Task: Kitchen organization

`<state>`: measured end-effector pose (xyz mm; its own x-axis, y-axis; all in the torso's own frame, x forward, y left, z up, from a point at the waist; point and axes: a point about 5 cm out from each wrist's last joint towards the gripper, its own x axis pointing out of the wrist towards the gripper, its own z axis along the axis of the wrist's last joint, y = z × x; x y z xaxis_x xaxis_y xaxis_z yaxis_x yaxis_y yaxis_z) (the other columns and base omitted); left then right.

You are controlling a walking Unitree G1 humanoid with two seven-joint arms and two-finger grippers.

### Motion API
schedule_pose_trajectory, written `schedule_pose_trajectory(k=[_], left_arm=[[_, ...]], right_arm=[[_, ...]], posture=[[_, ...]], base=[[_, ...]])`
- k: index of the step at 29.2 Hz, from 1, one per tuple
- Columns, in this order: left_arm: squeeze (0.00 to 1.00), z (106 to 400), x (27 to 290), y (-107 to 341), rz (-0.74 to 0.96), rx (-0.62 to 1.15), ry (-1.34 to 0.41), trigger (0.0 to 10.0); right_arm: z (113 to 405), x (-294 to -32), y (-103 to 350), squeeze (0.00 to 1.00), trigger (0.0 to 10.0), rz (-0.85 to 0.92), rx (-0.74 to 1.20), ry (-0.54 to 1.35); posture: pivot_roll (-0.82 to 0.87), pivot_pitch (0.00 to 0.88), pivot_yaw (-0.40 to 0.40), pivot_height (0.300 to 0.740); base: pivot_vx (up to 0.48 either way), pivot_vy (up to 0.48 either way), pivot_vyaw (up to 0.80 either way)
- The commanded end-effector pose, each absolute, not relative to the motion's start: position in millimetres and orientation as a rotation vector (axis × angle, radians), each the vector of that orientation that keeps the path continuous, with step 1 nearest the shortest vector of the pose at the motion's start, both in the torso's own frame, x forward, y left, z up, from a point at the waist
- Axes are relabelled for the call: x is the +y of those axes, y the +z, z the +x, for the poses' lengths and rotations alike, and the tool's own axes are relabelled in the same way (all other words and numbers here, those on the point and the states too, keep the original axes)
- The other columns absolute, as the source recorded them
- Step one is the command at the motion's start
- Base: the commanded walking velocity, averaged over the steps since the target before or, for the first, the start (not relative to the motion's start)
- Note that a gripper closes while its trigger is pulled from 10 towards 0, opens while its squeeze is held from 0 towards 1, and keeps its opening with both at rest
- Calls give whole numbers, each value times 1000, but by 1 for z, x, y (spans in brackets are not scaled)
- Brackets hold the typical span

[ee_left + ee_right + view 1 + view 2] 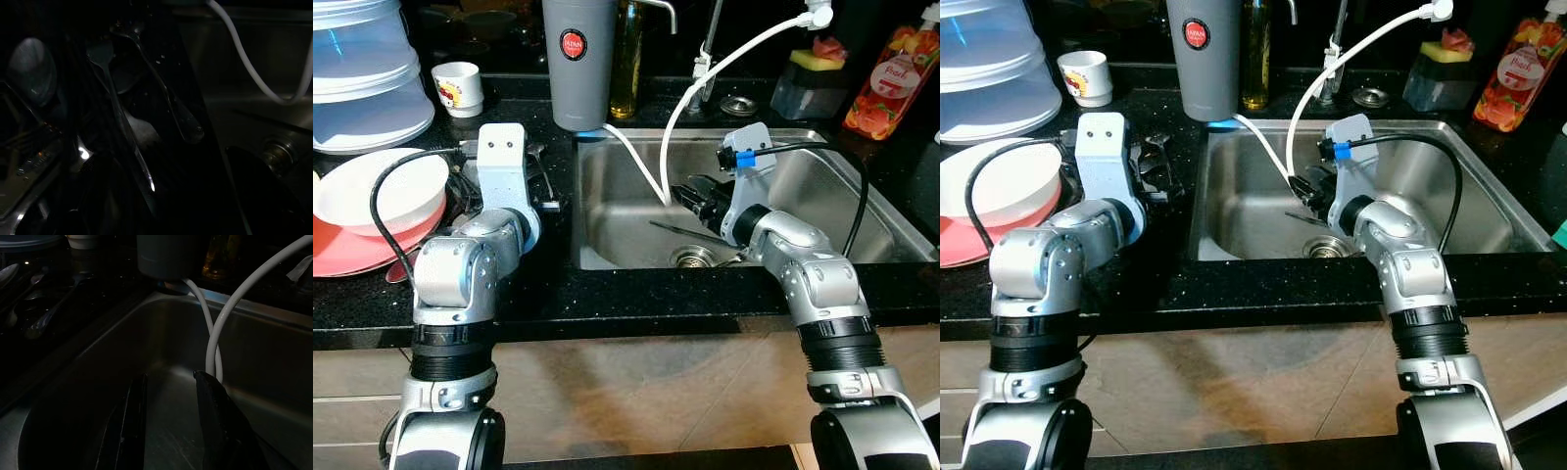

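Several spoons and forks (146,88) lie on the black counter just left of the steel sink (617,196). My left gripper (546,186) hovers low over this cutlery (538,162), open, with a handle lying between its dark fingers in the left wrist view. Inside the sink my right gripper (690,196) stands open, holding nothing, its two black fingers (220,431) pointing at the far left wall. A thin metal utensil (690,233) rests on the sink floor just below it, near the drain (693,257).
A white hose (675,127) loops down into the sink right beside my right gripper. A grey canister (578,59) and an oil bottle (626,59) stand behind the sink. A white bowl (382,191) on a pink plate, a cup (458,88) and plastic containers (362,78) fill the left counter.
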<state>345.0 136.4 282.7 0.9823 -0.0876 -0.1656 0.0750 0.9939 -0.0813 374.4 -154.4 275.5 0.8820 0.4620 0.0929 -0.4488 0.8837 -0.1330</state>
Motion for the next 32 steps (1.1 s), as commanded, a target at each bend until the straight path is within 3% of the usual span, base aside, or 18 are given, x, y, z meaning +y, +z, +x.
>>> schedule_pose_trajectory(k=[1, 21, 30, 31, 32], left_arm=[[0, 344, 136, 292, -42, 131, -57, 10000], [0, 343, 166, 279, 17, 200, 51, 10000], [0, 346, 158, 264, -9, 251, -29, 10000], [0, 346, 156, 263, -10, 255, -42, 9216], [0, 346, 155, 262, -13, 259, -51, 5922]], right_arm=[[374, -158, 276, 0, 10000, -96, -117, 467], [370, -148, 271, 0, 10000, -90, -96, 537], [370, -145, 270, 0, 10000, -97, -94, 545], [370, -145, 271, 0, 10000, -97, -95, 545], [370, -145, 271, 0, 10000, -98, -95, 544]], posture=[[17, 146, -8, 740], [22, 159, -9, 740], [18, 165, -9, 740], [17, 167, -9, 740], [17, 167, -9, 740]], base=[[0, 0, 0], [0, 0, 0], [0, 0, 0], [0, 0, 0], [0, 0, 0]])
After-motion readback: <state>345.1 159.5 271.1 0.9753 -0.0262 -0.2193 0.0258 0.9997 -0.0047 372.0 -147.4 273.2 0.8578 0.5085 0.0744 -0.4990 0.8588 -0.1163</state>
